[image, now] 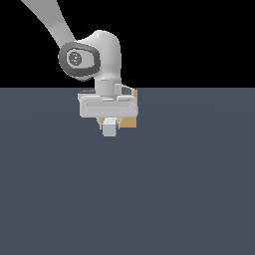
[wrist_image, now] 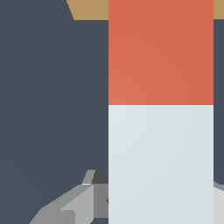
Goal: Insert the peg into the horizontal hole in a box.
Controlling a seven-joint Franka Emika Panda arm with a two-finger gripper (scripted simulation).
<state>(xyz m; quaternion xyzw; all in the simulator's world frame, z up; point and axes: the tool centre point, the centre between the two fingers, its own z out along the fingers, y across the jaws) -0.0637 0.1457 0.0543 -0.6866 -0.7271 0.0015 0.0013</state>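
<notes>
My gripper point(image: 109, 124) is shut on the peg point(image: 109, 129) and holds it above the floor. In the exterior view only the peg's pale grey end shows below the hand, pointing toward the camera. In the wrist view the peg point(wrist_image: 160, 131) spans the frame from top to bottom, right of centre: pale grey near the fingers, red-orange point(wrist_image: 160, 52) toward the tan box point(wrist_image: 89, 8). The box point(image: 130, 119) stands right behind the hand in the exterior view, mostly hidden by it. The hole is hidden by the peg and the hand. I cannot tell whether the red tip is inside it.
A dark grey-blue floor point(image: 174, 189) spreads all around. The arm's grey links point(image: 79, 57) rise to the exterior view's upper left.
</notes>
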